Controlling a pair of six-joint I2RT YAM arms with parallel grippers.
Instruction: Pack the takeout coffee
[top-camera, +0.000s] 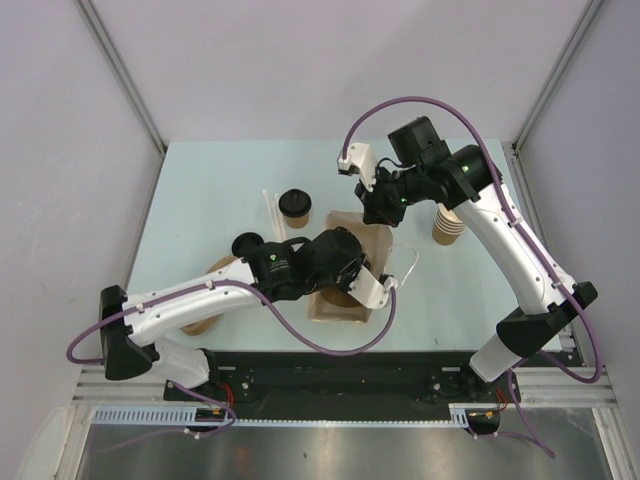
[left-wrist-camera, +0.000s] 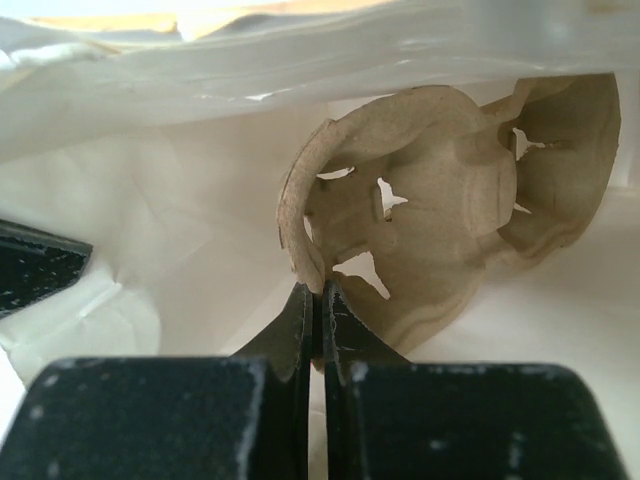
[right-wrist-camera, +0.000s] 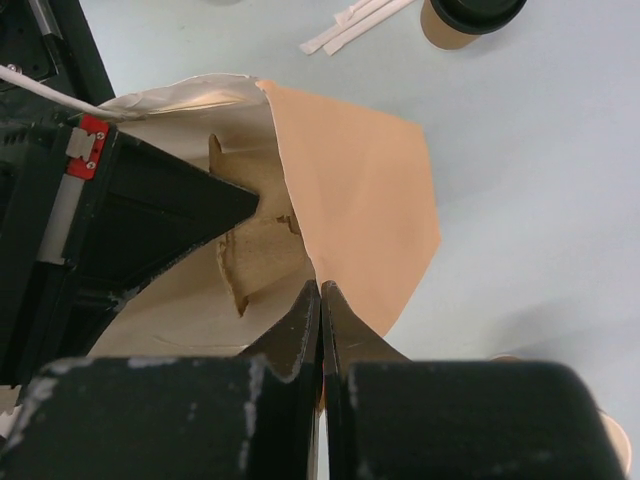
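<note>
Two pincers are shut tight. The left pincer (left-wrist-camera: 320, 300) is inside the bag (right-wrist-camera: 360, 190), pinching the tray (left-wrist-camera: 450, 200) rim. The right pincer (right-wrist-camera: 320, 300) pinches the bag's edge. Past the bag, the coffee (top-camera: 295, 205) stands outside on the tabletop (top-camera: 200, 200), near the straws (right-wrist-camera: 345, 27). The cups (top-camera: 448, 226) are stacked far right.

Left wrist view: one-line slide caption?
Left gripper shut on the rim of the pulp cup carrier inside the white-lined bag.

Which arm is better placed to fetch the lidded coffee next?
Probably the left. The coffee stands on the left of the bag, and the right tool holds the bag's rim open. The left tool, shut on the carrier tray inside, must let go first.
</note>
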